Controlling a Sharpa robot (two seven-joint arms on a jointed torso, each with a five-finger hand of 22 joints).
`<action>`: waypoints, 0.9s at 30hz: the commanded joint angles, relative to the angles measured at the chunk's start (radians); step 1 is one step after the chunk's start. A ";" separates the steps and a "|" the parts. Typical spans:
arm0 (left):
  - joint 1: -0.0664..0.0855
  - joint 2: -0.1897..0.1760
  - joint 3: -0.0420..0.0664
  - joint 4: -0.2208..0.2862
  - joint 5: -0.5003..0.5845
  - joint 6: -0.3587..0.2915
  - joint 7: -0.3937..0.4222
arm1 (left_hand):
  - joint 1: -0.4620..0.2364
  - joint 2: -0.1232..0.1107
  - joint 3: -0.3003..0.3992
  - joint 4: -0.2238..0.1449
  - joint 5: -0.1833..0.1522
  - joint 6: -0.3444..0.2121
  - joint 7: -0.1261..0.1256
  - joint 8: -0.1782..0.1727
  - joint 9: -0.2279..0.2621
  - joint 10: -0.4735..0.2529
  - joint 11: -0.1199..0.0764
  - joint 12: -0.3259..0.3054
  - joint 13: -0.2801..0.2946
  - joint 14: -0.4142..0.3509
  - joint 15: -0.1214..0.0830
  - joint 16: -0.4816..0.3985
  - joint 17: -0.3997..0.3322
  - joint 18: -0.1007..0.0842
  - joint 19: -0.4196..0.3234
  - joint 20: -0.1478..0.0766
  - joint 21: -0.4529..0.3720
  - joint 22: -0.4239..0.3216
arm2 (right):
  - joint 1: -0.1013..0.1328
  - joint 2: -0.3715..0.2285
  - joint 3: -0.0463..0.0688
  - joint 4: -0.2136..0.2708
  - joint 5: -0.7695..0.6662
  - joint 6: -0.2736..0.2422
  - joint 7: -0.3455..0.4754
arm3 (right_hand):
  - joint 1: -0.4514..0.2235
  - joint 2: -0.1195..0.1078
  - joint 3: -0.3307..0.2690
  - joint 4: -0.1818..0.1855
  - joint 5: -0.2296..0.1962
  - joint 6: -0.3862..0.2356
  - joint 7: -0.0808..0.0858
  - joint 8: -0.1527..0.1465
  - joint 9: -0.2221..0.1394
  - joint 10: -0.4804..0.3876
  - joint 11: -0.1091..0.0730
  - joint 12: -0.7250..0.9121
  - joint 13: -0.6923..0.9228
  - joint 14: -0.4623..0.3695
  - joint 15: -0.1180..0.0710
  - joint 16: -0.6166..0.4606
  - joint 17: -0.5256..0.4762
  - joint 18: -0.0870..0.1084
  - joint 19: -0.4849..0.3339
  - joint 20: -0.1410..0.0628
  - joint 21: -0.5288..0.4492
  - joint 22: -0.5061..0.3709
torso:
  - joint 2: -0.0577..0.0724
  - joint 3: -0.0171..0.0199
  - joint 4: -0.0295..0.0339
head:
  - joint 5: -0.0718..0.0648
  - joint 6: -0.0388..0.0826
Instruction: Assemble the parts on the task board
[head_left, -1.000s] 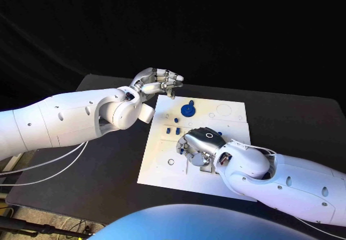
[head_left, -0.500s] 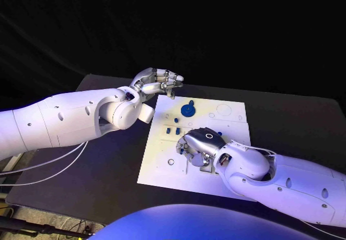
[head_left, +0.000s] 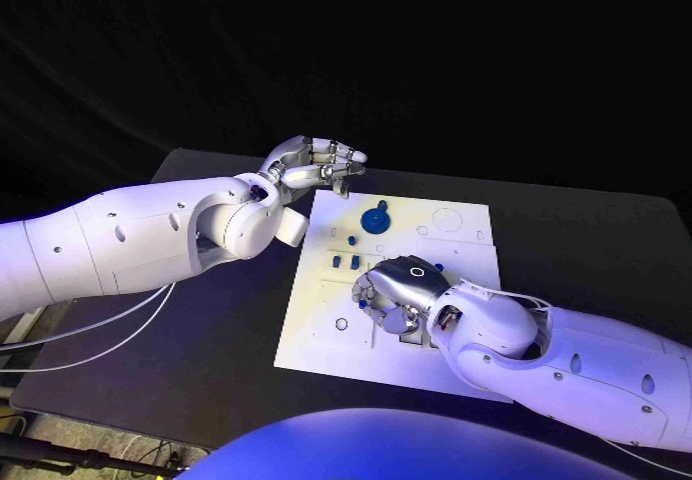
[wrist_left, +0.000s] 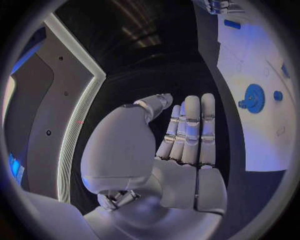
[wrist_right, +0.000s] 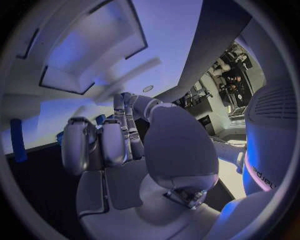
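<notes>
Presently catalogued, one task board (head_left: 325, 330), white, flat on the black bench (head_left: 606, 240), middle of the surface. Blue parts: one gear (head_left: 376, 219) standing toward the board's far end, with a small peg (wrist_left: 277, 95) just beside it; short blue pieces (head_left: 345, 262) lay between the gear and the right hand. Right hand (head_left: 398, 292): lowered on the board's middle, fingers curled down toward the plate; whether it pinched a part could not be told, the fingertips being hidden. Left hand (head_left: 310, 162): raised beyond the board's far left corner, fingers pressed together and straight, holding nothing. Judgement on the step in hand: seating a part likely called for a square, upright descent with light pressure, the board kept from sliding.
</notes>
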 joint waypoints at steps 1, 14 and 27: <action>0.001 0.001 0.001 0.002 0.005 0.018 0.002 | 0.000 0.001 -0.007 0.001 0.001 -0.005 0.011 -0.003 0.001 -0.007 -0.002 0.004 0.001 -0.008 -0.001 0.006 0.001 0.013 -0.003 0.006 -0.003 0.002 | -0.003 -0.003 -0.003 0.001 -0.008 0.015 -0.014 | -0.005 -0.002 -0.007 -0.001 0.005 -0.009 -0.002 -0.007 -0.002 -0.003 0.006 0.000 -0.001 0.025 0.010 -0.002 -0.002 0.008 -0.007 0.000 -0.008 0.093 | 0.000 0.0003 0.0003 | 0.000 0.000; 0.001 -0.001 0.001 0.002 0.004 0.023 -0.003 | 0.000 0.003 -0.007 0.001 0.001 -0.007 0.011 -0.003 0.002 -0.011 -0.001 0.006 0.002 -0.009 -0.001 0.007 0.002 0.013 -0.003 0.006 -0.003 0.002 | 0.000 -0.052 -0.001 0.049 -0.009 -0.090 -0.042 | -0.026 -0.033 -0.030 0.014 -0.005 -0.060 0.006 -0.044 -0.015 -0.037 0.013 -0.007 -0.002 0.019 0.016 -0.009 -0.025 0.012 -0.015 0.006 -0.029 0.081 | -0.001 0.0004 -0.0006 | -0.005 0.000; 0.000 -0.009 0.000 0.002 0.005 0.029 -0.004 | -0.005 0.004 -0.011 0.006 -0.001 -0.009 0.012 -0.002 0.004 -0.015 0.000 0.009 0.003 -0.010 0.001 0.009 0.002 0.013 -0.004 0.008 -0.004 0.001 | 0.049 -0.191 0.013 0.122 0.136 -0.140 0.018 | -0.047 -0.060 -0.089 0.067 0.014 -0.070 0.018 -0.061 -0.018 -0.148 0.035 -0.006 -0.017 0.005 0.034 -0.029 -0.074 0.031 -0.059 0.021 -0.117 0.024 | -0.001 0.0000 -0.0004 | -0.026 0.006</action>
